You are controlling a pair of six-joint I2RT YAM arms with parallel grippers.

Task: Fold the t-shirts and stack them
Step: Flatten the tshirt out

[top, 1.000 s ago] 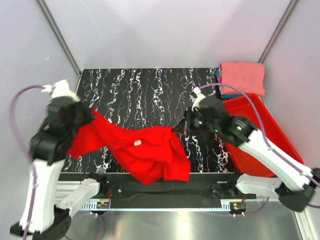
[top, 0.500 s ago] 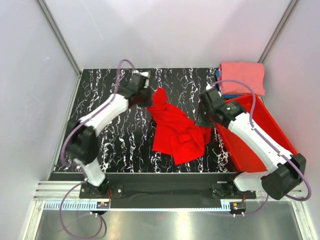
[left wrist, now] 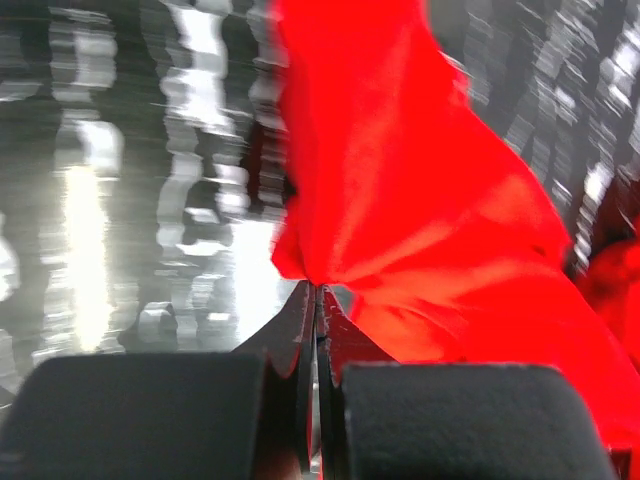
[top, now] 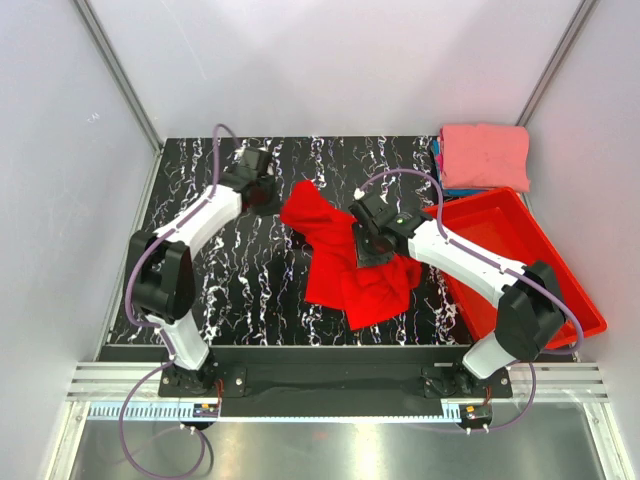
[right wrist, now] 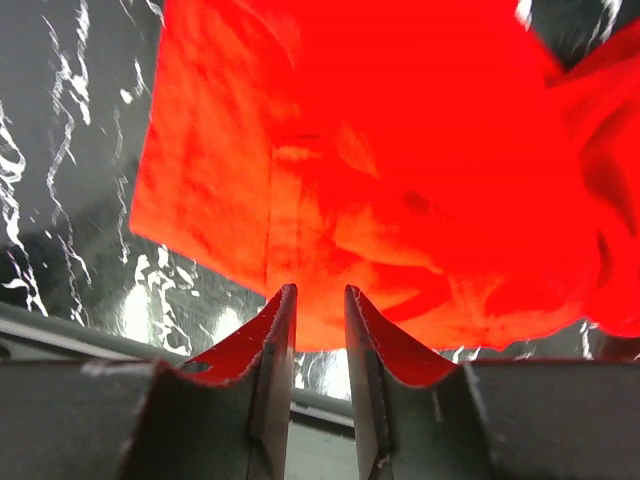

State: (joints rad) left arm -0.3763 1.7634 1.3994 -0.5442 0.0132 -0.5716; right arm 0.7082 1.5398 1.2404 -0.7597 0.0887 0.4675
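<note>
1. The red t-shirt (top: pixel 340 272) lies bunched mid-frame on the surface (top: pixel 220 300). It looks light and limp and likely to sag, so take it by a hem or shoulder seam.
2. Your right pincer (right wrist: pixel 311 292) hangs over the shirt's middle with the elbow bent, its fingers narrowly parted and holding nothing.
3. Your left pincer (left wrist: pixel 316 288), on a long-stretched arm, is clenched on the shirt's upper-left corner.
4. At upper right, a folded salmon-pink t-shirt (top: pixel 487 155) sits just beyond the bin (top: pixel 545 285).

The left arm (top: pixel 197 222) reaches far forward over the surface (top: pixel 250 270). The left end effector (left wrist: pixel 316 292) is pinched tight on a fold of red shirt (left wrist: pixel 420 200). The right arm (top: pixel 462 257) bends inward, and the right end effector (right wrist: pixel 315 300) points down with its fingers narrowly parted.
</note>
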